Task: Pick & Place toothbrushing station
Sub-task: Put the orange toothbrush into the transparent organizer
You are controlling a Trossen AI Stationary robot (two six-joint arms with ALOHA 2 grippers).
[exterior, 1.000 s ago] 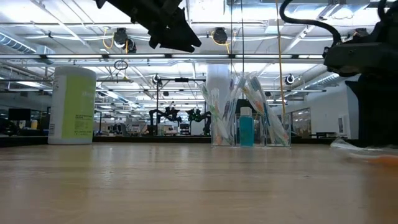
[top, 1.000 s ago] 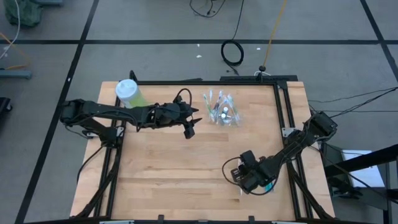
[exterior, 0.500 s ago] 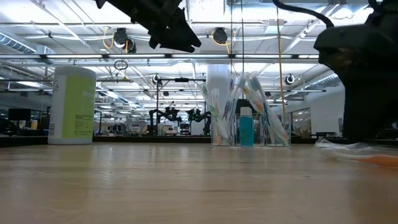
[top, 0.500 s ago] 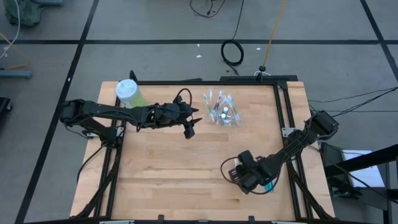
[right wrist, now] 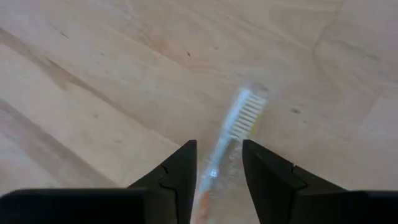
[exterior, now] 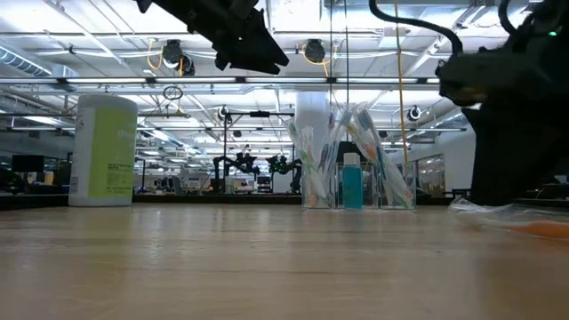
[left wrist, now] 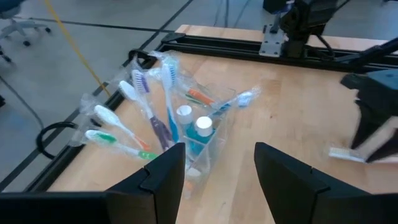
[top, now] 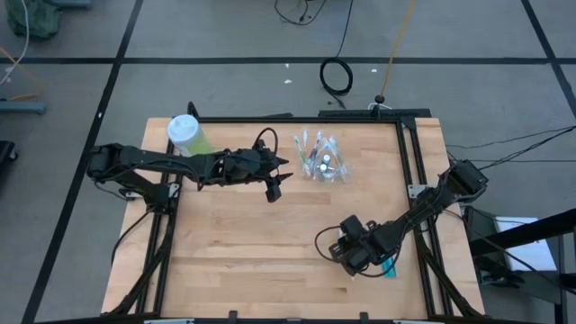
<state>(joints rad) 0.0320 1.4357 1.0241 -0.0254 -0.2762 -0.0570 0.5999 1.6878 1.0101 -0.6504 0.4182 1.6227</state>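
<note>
One wrapped toothbrush is lying between the right gripper's narrowly parted fingers near the desk's right edge; slick wrapping is risking slippage. Left gripper, wide, is hovering by the cup.

Illumination is bright, even and overhead; the low view shows rows of ceiling light strips, some blown out to white. In the high view the bench is evenly lit, with soft, short shadows beneath both arms. In the low view the near bench surface is out of focus (the far edge is sharper), and the arms read as dark silhouettes against the lights. In the right wrist view the toothbrush is blurred, its wrapper showing faint glare.
</note>
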